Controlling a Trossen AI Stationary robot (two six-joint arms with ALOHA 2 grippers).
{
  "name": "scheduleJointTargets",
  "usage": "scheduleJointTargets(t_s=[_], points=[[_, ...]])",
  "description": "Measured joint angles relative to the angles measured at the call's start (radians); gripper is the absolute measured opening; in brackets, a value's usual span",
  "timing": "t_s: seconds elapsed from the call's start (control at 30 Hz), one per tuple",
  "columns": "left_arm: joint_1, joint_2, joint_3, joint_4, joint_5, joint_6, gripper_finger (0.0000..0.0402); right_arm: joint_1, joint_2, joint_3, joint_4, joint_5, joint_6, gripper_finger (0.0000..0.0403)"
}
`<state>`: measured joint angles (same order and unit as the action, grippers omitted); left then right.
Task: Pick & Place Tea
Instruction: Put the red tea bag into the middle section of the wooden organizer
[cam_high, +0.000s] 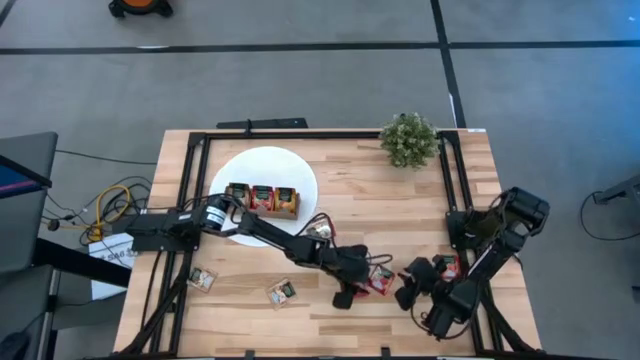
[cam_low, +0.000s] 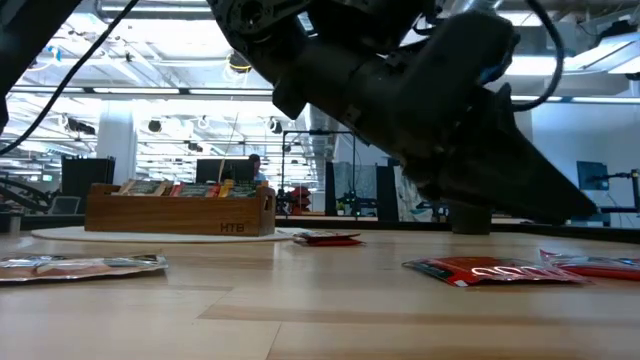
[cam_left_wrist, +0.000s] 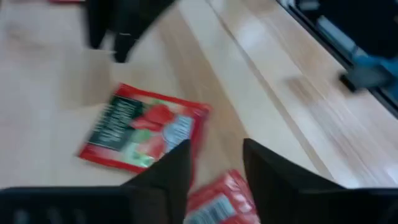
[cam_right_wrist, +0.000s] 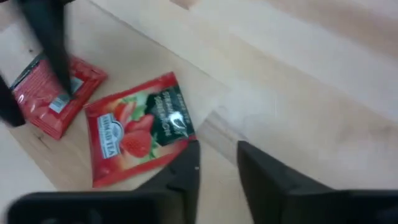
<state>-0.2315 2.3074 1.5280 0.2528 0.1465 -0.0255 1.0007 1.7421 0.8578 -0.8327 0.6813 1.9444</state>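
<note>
Both grippers, left (cam_high: 352, 292) and right (cam_high: 412, 283), hovered spread (nothing held) over red sachets (cam_high: 379, 280) at lower centre, near the table (cam_high: 340, 335) front edge.

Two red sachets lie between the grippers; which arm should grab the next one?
Left, probably. The left gripper is open directly over a red sachet, while the right gripper sits beside the strawberry sachet.

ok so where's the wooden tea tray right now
In the high view the wooden tray sits on the white disc at the table's back left, beside the left arm and far from the potted plant.
</note>
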Motion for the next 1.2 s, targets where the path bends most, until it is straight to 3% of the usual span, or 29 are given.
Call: scheduleJointTargets(t_s=[0.13, 0.23, 0.4, 0.6, 0.83, 1.0, 1.13, 1.2], points=[[-0.003, 0.0, 0.0, -0.031, 0.004, 0.033, 0.0076, 0.003, -0.057, -0.147, 0.232, 0.034, 0.027, 0.0155], [0.002, 0.0, 0.0, -0.029, -0.027, 0.033, 0.004, -0.017, -0.095, -0.256, 0.446, 0.062, 0.017, 0.0171], [0.015, 0.003, 0.0, -0.033, -0.055, 0.033, 0.0006, -0.051, -0.116, -0.357, 0.684, 0.088, -0.022, 0.0161], [0.016, 0.049, -0.004, 0.011, -0.076, 0.023, 0.0, -0.095, -0.118, -0.373, 0.831, -0.002, -0.175, 0.0121], [0.015, 0.063, -0.001, 0.053, -0.192, 0.036, 0.0, -0.157, -0.117, -0.349, 0.848, -0.107, -0.403, 0.006], [0.005, 0.029, -0.003, -0.013, -0.352, 0.12, 0.0, -0.176, -0.114, -0.33, 0.821, -0.131, -0.49, 0.0007], [-0.013, -0.033, -0.001, -0.052, -0.532, 0.169, 0.0, -0.177, -0.111, -0.255, 0.665, -0.145, -0.54, 0.0004], [-0.013, -0.061, -0.001, -0.092, -0.522, 0.164, 0.0001, -0.177, -0.11, -0.199, 0.539, -0.161, -0.597, 0.0002]])
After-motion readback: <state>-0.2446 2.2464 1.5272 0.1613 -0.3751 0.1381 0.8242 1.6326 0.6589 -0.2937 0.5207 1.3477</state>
